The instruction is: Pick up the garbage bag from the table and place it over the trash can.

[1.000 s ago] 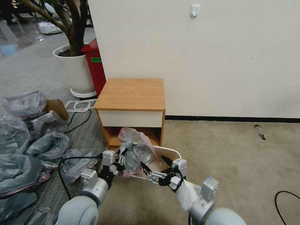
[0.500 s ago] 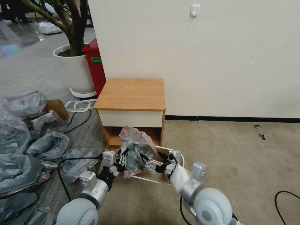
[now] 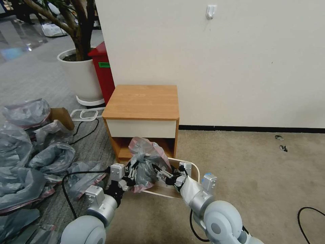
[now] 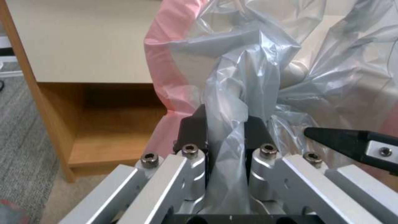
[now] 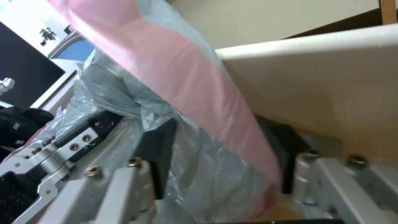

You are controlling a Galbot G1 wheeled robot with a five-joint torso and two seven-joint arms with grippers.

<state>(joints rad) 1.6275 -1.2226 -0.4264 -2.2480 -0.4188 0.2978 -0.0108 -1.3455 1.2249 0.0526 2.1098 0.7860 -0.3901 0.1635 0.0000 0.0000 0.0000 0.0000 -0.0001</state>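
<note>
Both arms low in front of the base, working over the trash can (image 3: 193, 168) on the carpet. Left pincer (image 4: 226, 129) is clamped on a bunched fold of the garbage bag (image 3: 147, 162), plastic squeezed tight between its black pads; it sits at the can's left end and holds the bag up above the rim. Right pincer (image 5: 224, 155) has reached in from the right: its jaws straddle the bag's pink mouth band with a gap left either side, so part open, not yet pinching by the look of it. Key relation: bag hangs between the two pincers, crumpled, mouth band slanting from back to front down its right side, across the can's long axis, so spreading means the right pincer grips the band and pulls toward the can's right end. Bag is off the table (image 3: 142, 101), which stands just behind the can against the wall. Spare grey bags (image 3: 30, 159) piled on the floor well left; red bin (image 3: 101, 71) and white planter (image 3: 78, 74) farther back.
</note>
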